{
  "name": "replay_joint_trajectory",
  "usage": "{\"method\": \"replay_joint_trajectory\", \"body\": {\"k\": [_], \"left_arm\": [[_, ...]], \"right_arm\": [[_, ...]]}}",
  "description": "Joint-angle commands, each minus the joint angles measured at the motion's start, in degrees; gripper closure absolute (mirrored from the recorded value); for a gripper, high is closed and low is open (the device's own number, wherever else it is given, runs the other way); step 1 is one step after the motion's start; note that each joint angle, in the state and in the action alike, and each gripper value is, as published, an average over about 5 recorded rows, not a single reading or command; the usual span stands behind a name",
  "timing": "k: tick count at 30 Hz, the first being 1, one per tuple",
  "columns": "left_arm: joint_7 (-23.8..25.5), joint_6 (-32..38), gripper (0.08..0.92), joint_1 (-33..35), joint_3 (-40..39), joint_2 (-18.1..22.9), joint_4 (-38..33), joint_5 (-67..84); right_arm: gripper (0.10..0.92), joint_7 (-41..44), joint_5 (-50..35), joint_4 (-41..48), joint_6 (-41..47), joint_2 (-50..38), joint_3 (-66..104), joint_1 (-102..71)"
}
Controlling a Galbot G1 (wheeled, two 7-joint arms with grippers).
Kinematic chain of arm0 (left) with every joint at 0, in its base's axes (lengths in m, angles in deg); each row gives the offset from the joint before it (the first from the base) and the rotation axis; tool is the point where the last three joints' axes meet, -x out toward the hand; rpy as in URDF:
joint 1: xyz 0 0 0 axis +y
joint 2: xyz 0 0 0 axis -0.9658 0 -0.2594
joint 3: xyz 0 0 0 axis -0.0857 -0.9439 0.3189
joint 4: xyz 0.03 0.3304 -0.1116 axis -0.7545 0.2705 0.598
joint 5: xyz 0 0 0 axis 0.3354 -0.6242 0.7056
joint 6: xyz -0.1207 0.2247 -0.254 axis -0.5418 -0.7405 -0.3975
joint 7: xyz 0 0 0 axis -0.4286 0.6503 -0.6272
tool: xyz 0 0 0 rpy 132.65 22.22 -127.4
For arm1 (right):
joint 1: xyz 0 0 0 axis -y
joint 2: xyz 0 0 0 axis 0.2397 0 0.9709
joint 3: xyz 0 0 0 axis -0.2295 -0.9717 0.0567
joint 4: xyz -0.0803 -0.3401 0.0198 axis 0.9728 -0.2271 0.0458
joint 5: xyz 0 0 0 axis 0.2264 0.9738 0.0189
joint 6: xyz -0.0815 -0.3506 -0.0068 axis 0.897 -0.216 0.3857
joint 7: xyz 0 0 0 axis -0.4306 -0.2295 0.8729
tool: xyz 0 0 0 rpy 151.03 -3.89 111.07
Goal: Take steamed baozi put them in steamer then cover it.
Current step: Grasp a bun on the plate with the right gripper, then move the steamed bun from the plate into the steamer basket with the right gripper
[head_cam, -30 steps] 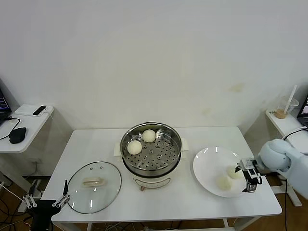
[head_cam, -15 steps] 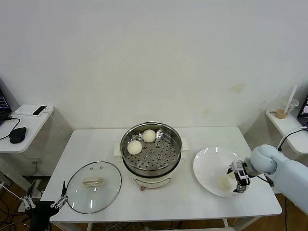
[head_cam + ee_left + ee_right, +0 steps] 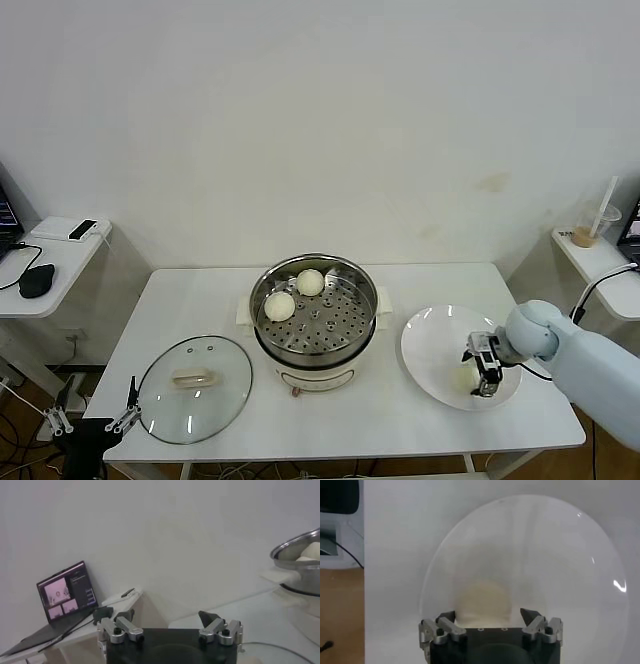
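two baozi (image 3: 279,306) already sit in the steamer (image 3: 340,348) at mid-counter. one bun (image 3: 483,598) shows on the plate (image 3: 432,345), with the right gripper (image 3: 481,372) down over it, jaws astride it; whether they grip yet, i cannot tell. the left gripper (image 3: 169,626) hangs off the counter's (image 3: 200,290) near left corner, jaws spread, empty. the cover (image 3: 195,388) still lies beside the steamer.

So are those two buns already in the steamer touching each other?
Apart. In the head view, the two buns sit on the steamer floor with a strip of perforated metal showing between them.
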Motion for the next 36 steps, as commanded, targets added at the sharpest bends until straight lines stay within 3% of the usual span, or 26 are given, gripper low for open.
{"method": "replay_joint_trajectory", "body": {"k": [1, 7, 23, 36], "left_arm": [[-0.01, -0.02, 0.177, 0.05, -0.04, -0.02, -0.13, 0.03], [0.02, -0.02, 0.177, 0.20, -0.18, 0.07, -0.46, 0.02], [0.21, -0.09, 0.177, 0.04, -0.52, -0.58, -0.61, -0.01], [0.33, -0.05, 0.177, 0.33, 0.25, -0.61, -0.65, 0.06]], "right_arm": [[0.381, 0.17, 0.07, 0.51, 0.33, 0.89, -0.08, 0.20], [0.436, 1.21, -0.27, -0.19, 0.23, -0.06, 0.09, 0.63], [0.431, 6.30, -9.43, -4.36, 0.52, -5.17, -9.28, 23.90], [0.431, 5.31, -19.27, -3.14, 2.84, 8.35, -23.67, 47.78]]}}
